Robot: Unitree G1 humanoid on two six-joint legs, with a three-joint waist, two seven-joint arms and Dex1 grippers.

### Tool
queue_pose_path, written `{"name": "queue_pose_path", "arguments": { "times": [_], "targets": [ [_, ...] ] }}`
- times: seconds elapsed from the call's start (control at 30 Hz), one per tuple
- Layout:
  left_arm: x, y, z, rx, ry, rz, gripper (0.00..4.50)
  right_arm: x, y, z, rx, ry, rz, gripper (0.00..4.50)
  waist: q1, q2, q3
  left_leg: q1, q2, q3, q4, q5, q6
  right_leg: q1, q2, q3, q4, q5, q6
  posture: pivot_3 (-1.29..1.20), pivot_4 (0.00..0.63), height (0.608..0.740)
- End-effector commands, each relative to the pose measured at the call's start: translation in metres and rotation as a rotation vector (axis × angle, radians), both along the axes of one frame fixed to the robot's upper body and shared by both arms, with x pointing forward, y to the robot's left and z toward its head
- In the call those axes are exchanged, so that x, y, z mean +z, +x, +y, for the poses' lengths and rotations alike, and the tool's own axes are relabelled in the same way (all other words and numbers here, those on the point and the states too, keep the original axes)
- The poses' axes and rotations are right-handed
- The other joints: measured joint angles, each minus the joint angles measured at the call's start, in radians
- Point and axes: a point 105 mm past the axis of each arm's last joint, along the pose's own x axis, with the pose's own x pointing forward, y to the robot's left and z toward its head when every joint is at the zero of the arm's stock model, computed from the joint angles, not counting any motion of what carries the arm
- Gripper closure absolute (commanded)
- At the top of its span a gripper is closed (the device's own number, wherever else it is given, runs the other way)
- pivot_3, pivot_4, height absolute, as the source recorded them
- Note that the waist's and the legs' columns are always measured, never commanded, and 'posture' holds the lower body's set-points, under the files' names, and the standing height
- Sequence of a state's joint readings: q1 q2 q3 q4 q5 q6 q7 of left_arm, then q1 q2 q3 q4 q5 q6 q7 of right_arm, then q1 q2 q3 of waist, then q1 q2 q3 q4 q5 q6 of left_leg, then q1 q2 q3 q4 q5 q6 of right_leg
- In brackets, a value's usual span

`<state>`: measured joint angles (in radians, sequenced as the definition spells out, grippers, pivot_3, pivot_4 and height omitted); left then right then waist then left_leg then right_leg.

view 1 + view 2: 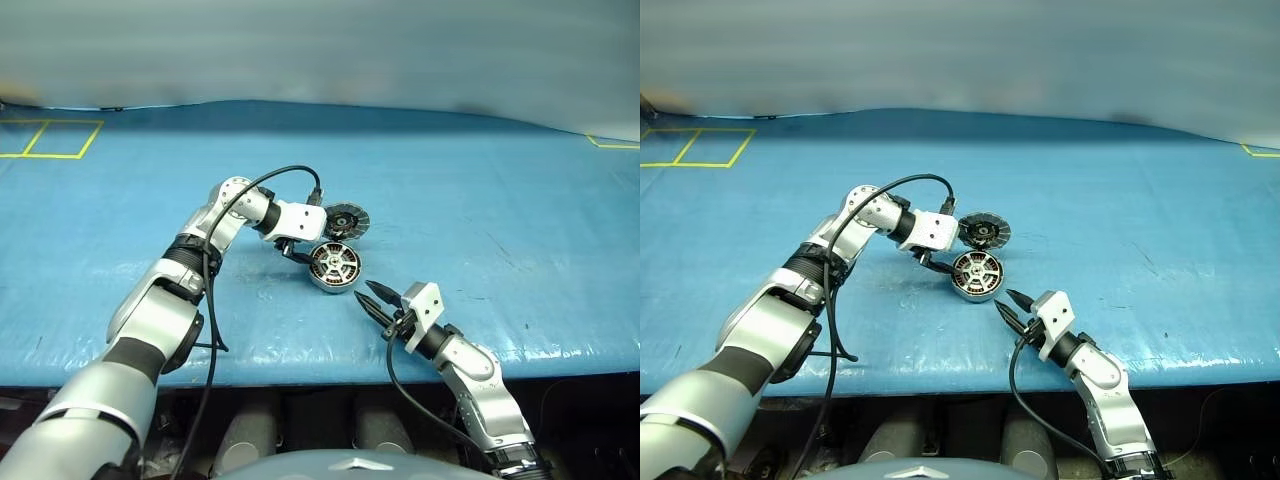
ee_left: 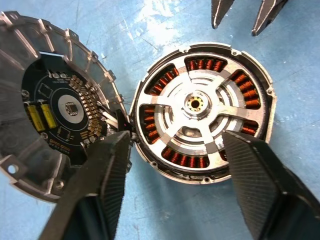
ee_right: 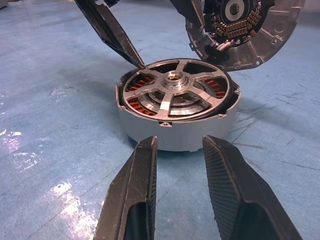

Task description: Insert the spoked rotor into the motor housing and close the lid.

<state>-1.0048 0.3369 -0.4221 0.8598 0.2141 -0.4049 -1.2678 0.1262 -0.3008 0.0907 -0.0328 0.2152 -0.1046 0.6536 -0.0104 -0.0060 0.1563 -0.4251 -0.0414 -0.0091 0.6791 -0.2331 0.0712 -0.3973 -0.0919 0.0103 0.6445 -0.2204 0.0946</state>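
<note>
the motor housing (image 1: 334, 268) sits on the blue table (image 1: 480, 220), a round shallow silver cup with copper-brown windings showing around its inside. the spoked rotor (image 2: 196, 106) lies seated in the housing, its silver spokes and central hub level with the rim and the windings visible between the spokes. the lid (image 1: 346, 219) is swung open on its hinge, standing tilted just beside the housing on the far side, its dark inner face with a ring of small components turned toward the camera; in the left wrist view the lid (image 2: 60, 105) touches the housing only at the hinge. the left pincer (image 1: 297, 253) reaches in from the robot's left and hangs at the housing's far-left edge, its two black fingers (image 2: 107, 170) spread wide apart, one by the hinge and the other past the housing's rim, with nothing gripped between them. the right pincer (image 1: 374, 297) rests low over the table just beside the housing on the near-right, pointing at its side wall; its fingers (image 3: 137, 190) stand partly open with a clear gap and hold nothing, apart from the housing. yellow tape lines (image 1: 50, 140) mark the table's far left corner.
</note>
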Motion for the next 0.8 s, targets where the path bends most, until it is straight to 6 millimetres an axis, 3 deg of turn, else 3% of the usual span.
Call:
{"name": "queue_pose_path", "arguments": {
  "times": [0.03, 0.3, 0.6, 0.7, 0.8],
  "targets": [
    [0.013, -0.001, 0.001, -0.021, -0.041, -0.010, 1.26, 0.012, 0.001, 0.001, -0.001, 0.014, -0.054, 2.97, 0.000, 0.000, 0.000, 0.000, 0.000, 0.000, 0.000, 0.000, 0.000, 0.000, 0.000, 0.000, 0.000, 0.000, 0.000, 0.00, 0.150, 0.740],
    [0.014, -0.023, 0.034, 0.045, -0.123, 0.135, 1.26, 0.018, 0.005, -0.009, -0.054, 0.005, -0.077, 2.97, -0.009, 0.001, 0.000, 0.000, 0.000, 0.000, -0.001, 0.000, 0.000, -0.001, 0.000, 0.001, 0.000, 0.000, 0.000, 0.00, 0.150, 0.740],
    [-0.017, -0.046, 0.058, 0.241, -0.271, 0.207, 1.26, 0.031, 0.022, -0.001, -0.017, 0.016, -0.101, 2.97, 0.000, 0.001, 0.000, 0.001, 0.000, 0.000, -0.001, 0.000, -0.001, -0.001, -0.002, 0.001, 0.000, -0.002, -0.004, 0.00, 0.150, 0.740],
    [-0.020, -0.045, 0.059, 0.355, -0.444, 0.201, 1.22, 0.032, 0.036, 0.000, -0.023, 0.009, -0.081, 3.57, -0.002, 0.002, 0.000, 0.001, 0.000, 0.000, -0.001, 0.000, -0.001, -0.001, -0.002, 0.001, 0.001, -0.002, -0.004, 0.00, 0.150, 0.740],
    [-0.022, -0.047, 0.058, 0.416, -0.544, 0.219, 1.22, 0.034, 0.044, 0.002, -0.007, -0.001, -0.072, 4.46, 0.001, 0.002, 0.000, 0.001, 0.000, -0.001, -0.001, 0.000, -0.001, -0.001, -0.004, 0.001, 0.001, -0.001, -0.004, 0.00, 0.150, 0.740]
  ]
}}
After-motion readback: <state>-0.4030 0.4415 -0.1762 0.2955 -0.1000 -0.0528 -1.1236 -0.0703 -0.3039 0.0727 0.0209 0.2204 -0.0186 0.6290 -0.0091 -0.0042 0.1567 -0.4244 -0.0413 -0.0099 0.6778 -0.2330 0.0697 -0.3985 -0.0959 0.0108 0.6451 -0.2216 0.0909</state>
